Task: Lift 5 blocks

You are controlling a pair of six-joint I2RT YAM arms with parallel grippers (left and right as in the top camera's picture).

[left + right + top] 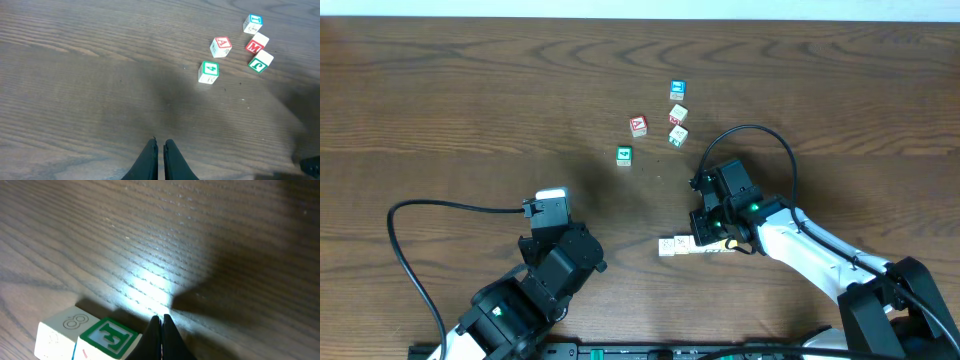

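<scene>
Beside right end effector (161, 320): blocks (670, 246) row; tabletop (450, 110) leftward open.

1. right gripper (161, 324): two dark fingers at bottom centre, tips pressed together, nothing between them.
2. table (200, 230): dark brown wood with grain running across. A bright patch of light lies just ahead of the fingertips, with a soft shadow to its right.
3. cream block (60, 329): bottom left, outlined 8 on its top face.
4. green-lettered block (107, 337): green border, touching the cream block's right side, just beside the fingers.
</scene>
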